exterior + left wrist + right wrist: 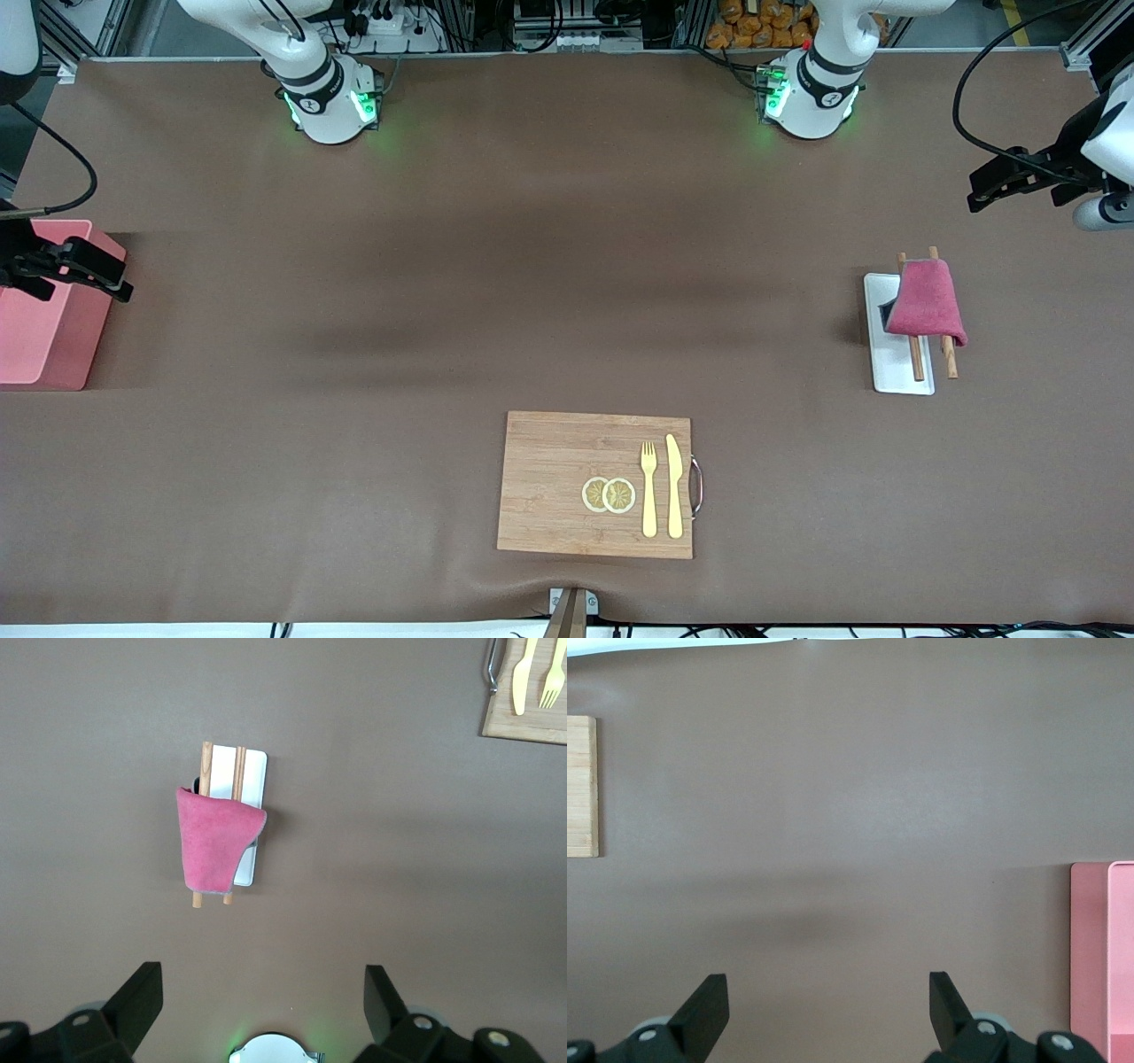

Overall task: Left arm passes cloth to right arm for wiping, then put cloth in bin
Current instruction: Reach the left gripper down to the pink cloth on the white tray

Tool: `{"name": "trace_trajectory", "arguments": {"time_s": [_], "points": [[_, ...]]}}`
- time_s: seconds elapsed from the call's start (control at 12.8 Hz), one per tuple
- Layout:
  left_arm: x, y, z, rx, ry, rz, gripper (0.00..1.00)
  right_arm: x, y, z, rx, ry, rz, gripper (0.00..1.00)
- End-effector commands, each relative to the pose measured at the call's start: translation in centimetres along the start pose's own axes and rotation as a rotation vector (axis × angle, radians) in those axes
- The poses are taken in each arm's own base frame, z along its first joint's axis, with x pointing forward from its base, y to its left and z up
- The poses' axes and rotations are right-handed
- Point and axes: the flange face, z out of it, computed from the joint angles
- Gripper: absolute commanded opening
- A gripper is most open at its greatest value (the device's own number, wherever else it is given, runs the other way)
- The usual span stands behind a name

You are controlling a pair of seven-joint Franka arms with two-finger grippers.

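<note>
The magenta-pink cloth lies draped over two wooden sticks on a flat white tray toward the left arm's end of the table. My left gripper hangs open and holds nothing. It is over bare table, apart from the cloth. The pink bin stands at the right arm's end. My right gripper is open and holds nothing, up over bare table beside the bin.
A wooden board lies near the front camera at mid-table. On it are a yellow fork, a yellow knife and two lemon slices. The brown table mat spreads between board, tray and bin.
</note>
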Motion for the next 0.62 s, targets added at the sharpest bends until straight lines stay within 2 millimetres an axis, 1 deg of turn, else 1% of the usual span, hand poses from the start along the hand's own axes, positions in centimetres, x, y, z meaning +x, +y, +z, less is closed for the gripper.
{"name": "trace_trajectory", "arguments": {"time_s": [0.0, 0.08, 0.16, 0.23, 0.31, 0.47, 0.55], "points": [[-0.1, 0.0, -0.1, -0.013, -0.010, 0.016, 1.00, 0.0, 0.0, -0.3, -0.003, 0.000, 0.002, 1.00], [0.1, 0.0, 0.4, -0.012, -0.013, 0.014, 1.00, 0.1, -0.3, -0.3, -0.005, 0.002, -0.003, 1.00], [0.7, -0.2, 1.8, -0.011, -0.020, 0.010, 1.00, 0.2, -0.4, -0.1, -0.008, 0.000, -0.011, 1.00], [1.4, -1.0, 3.5, -0.003, -0.012, -0.001, 1.00, 0.3, 0.3, -0.1, -0.035, 0.005, -0.011, 1.00], [2.1, -2.2, 5.6, -0.003, 0.002, -0.024, 1.00, 0.3, 0.5, -0.2, -0.058, 0.009, -0.015, 1.00], [3.6, -5.0, 10.0, -0.008, 0.018, -0.074, 1.00, 0.2, 0.1, -0.3, -0.062, 0.008, -0.020, 1.00], [4.1, -5.1, 12.1, -0.008, 0.019, -0.077, 1.00, 0.1, 0.1, -0.3, -0.061, 0.003, -0.020, 1.00]]}}
